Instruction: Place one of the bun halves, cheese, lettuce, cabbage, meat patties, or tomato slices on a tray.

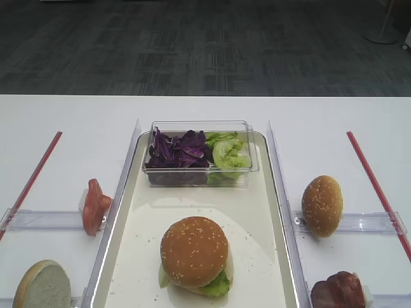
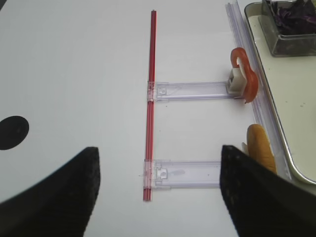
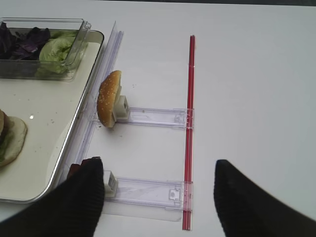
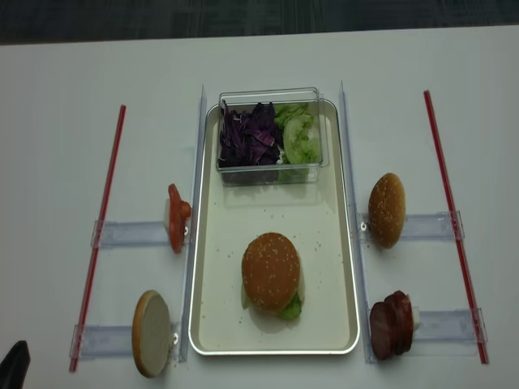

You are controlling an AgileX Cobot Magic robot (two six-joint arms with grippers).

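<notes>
Assembled burger [image 1: 194, 255] on tray [image 1: 270, 253]; right gripper [image 3: 158, 197] seemingly empty, jaws apart.

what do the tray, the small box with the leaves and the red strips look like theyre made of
The tray: cream-white and smooth with a shiny silvery rim, perhaps enamelled metal or plastic; the look leaves it open.
The small box: clear hard plastic, since the cabbage and lettuce show through its walls.
The red strips: thin, straight and glossy, likely plastic rods or tubes, clipped into clear plastic holders.

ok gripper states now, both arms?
Left gripper: open, holding nothing.
Right gripper: open, holding nothing.
</notes>
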